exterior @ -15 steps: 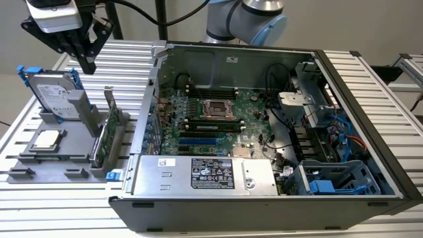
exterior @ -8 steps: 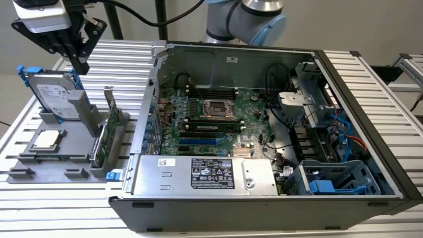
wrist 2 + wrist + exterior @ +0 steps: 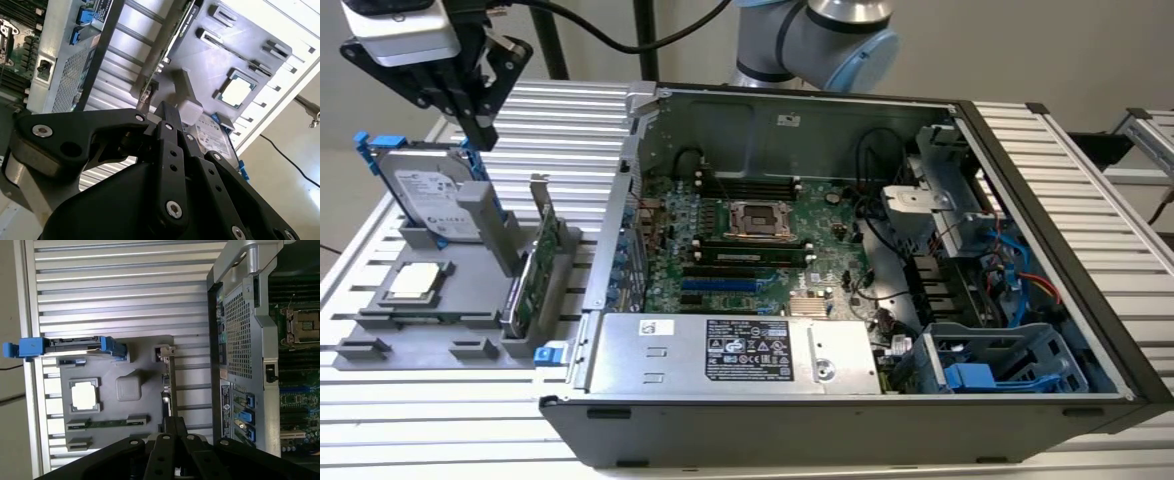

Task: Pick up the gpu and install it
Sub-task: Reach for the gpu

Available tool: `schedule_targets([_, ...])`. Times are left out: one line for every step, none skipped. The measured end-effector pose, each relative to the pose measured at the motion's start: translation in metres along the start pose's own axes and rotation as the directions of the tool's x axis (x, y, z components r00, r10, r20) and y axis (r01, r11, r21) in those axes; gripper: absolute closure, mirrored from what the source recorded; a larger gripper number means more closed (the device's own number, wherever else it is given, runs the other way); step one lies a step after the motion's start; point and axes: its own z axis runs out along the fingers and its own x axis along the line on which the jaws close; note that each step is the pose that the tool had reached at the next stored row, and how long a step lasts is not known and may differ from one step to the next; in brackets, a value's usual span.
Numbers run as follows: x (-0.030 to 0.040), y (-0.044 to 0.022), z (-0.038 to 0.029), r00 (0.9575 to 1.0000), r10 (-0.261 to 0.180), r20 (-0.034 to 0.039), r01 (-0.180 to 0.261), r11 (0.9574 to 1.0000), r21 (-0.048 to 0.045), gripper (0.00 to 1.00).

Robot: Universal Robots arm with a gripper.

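The gpu (image 3: 534,262) stands on its long edge in a slot of the grey holder (image 3: 447,335), green board showing and its silver bracket at the top. My gripper (image 3: 482,138) hangs well above the holder, over the gpu. Its fingers are shut with nothing between them. Both wrist views look past the black fingertips (image 3: 168,111) (image 3: 173,422) down onto the gpu (image 3: 176,37) (image 3: 170,385), seen edge-on.
The open computer case (image 3: 1067,250) lies on the exterior view's right, with the motherboard (image 3: 761,250) and its blue card slots (image 3: 720,285) exposed. A square CPU chip (image 3: 416,282) lies flat on the holder. A power supply (image 3: 734,352) fills the case's near side.
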Motion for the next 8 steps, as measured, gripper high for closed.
schedule_targets([0.0,0.0,0.0,1.0,0.0,-0.0003,0.0,1.0,0.0,1.0])
schedule_targets([0.0,-0.0001,0.0,1.0,0.0,-0.0004,0.0,1.0,0.0,1.0])
schedule_targets([0.0,-0.0001,0.0,1.0,0.0,-0.0005,0.0,1.0,0.0,1.0])
schedule_targets([0.0,-0.0002,0.0,1.0,0.0,-0.0004,0.0,1.0,0.0,1.0])
schedule_targets([0.0,-0.0001,0.0,1.0,0.0,-0.0005,0.0,1.0,0.0001,1.0])
schedule_targets([0.0,-0.0002,0.0,1.0,0.0,-0.0005,0.0,1.0,0.0001,1.0])
schedule_targets([0.0,-0.0001,0.0,1.0,0.0,-0.0004,0.0,1.0,0.0,1.0])
schedule_targets([0.0001,-0.0001,0.0,1.0,0.0,-0.0004,0.0,1.0,0.0001,1.0])
